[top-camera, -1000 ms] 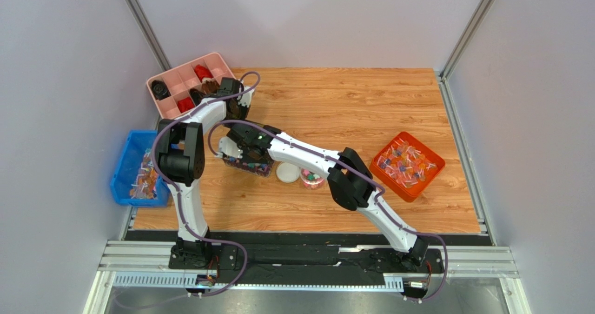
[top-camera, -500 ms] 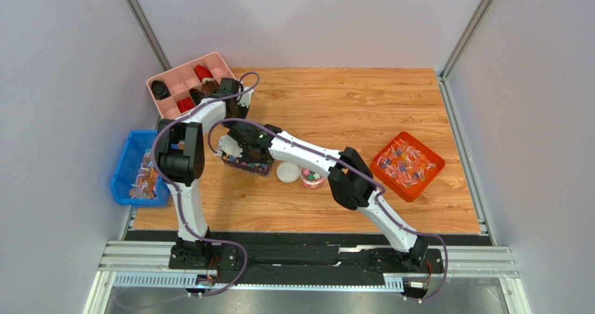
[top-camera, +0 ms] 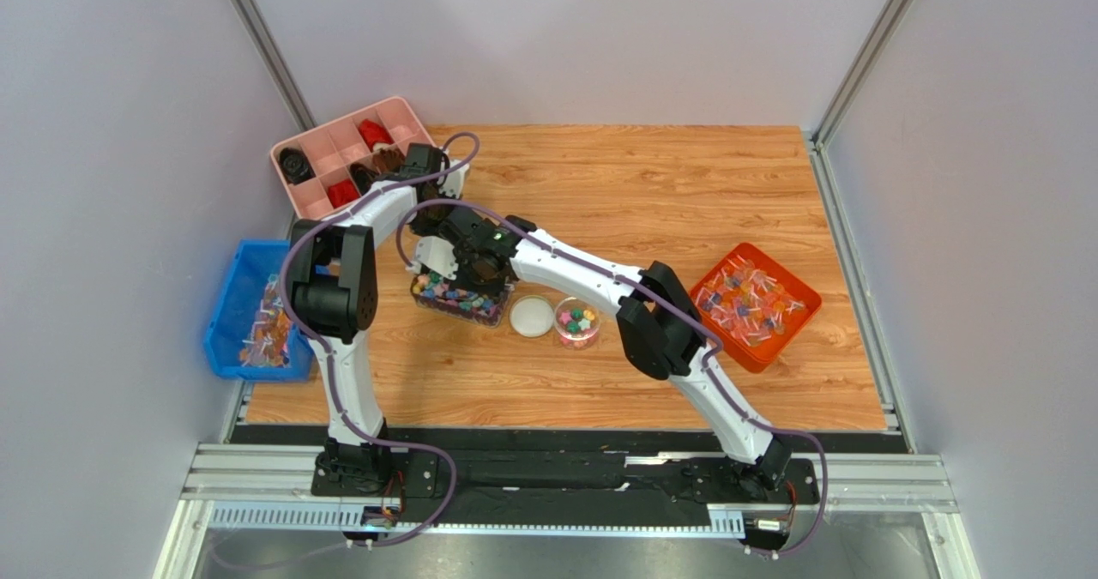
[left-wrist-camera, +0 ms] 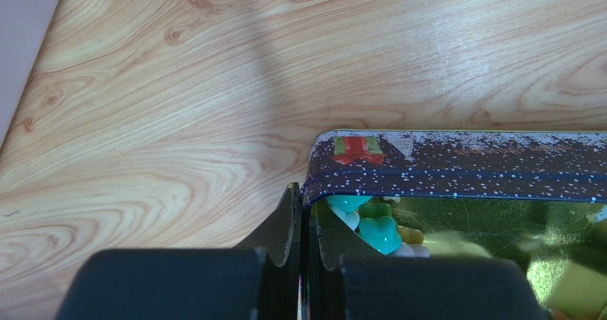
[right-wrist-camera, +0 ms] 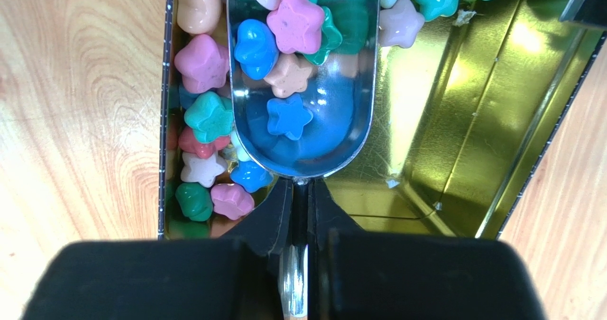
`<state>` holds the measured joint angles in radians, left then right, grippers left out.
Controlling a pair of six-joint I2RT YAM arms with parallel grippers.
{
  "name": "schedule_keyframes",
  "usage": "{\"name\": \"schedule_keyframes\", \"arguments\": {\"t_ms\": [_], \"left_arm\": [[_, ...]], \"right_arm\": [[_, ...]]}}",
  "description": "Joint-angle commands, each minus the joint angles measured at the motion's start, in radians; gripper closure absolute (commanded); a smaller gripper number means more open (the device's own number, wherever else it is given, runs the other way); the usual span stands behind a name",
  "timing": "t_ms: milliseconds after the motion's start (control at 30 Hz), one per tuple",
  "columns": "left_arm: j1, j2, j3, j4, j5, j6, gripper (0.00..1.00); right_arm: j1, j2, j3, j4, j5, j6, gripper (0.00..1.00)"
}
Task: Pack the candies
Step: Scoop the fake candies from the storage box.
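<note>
Two arms are counted: one left arm (top-camera: pixel 338 283) and one right arm (top-camera: pixel 660 335). Three open containers are seen: one pink tray (top-camera: pixel 279 167), one blue bin (top-camera: pixel 232 296) and one orange bin (top-camera: pixel 789 336). One tin (right-wrist-camera: pixel 456 121), one white lid (top-camera: pixel 530 317), one small jar (top-camera: pixel 576 323) and one scoop (right-wrist-camera: pixel 320 146) are also counted. About seven candies (right-wrist-camera: pixel 292 21) can be made out in the scoop, and eight more are counted between it and the tin's left wall. The wrapped sweets (top-camera: pixel 748 299) in the bins are too small to be counted.
</note>
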<state>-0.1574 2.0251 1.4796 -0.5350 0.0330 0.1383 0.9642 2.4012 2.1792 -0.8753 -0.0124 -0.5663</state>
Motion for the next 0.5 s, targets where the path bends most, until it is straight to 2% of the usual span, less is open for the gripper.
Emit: {"name": "schedule_keyframes", "arguments": {"t_ms": [0, 467], "left_arm": [[-0.005, -0.042, 0.015, 0.044, 0.03, -0.025, 1.0], [-0.005, -0.04, 0.015, 0.043, 0.024, -0.023, 1.0]], "right_arm": [[-0.013, -0.074, -0.022, 0.015, -0.089, 0.054, 1.0], [-0.053, -0.126, -0.065, 0.022, -0.144, 0.071, 1.0]]}}
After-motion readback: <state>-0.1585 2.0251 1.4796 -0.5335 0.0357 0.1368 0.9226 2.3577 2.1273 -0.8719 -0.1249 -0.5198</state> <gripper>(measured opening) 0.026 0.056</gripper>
